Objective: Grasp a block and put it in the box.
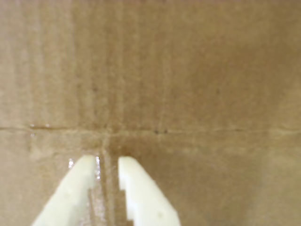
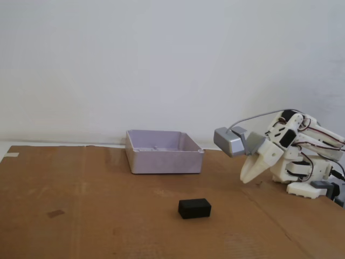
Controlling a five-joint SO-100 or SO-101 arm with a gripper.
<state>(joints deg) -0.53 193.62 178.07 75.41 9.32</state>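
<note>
**Holdings on the cardboard table: one box, one block, one arm**

Box [image 2: 164, 152]: pale, square, low-walled and open-topped, it stood at the far middle of the cardboard sheet [image 2: 108, 216] in the fixed view. Only the upper part of its inner walls showed from that angle; its floor was hidden, so its contents could not be told.

Block [image 2: 194, 208]: small, black and oblong, it lay flat on the cardboard nearer the camera, at about five o'clock from the box and apart from it. Nothing touched it.

Arm [image 2: 302, 156]: white, folded low at the right edge of the fixed view, at about two o'clock from the block, with a grey camera [image 2: 232, 141] riding on its wrist.

Gripper [image 1: 108, 162]: it pointed down at bare cardboard, well apart from block and box. In the wrist view its two white fingers [image 1: 80, 188] stood a narrow gap apart, nothing between them, released and empty.
</note>
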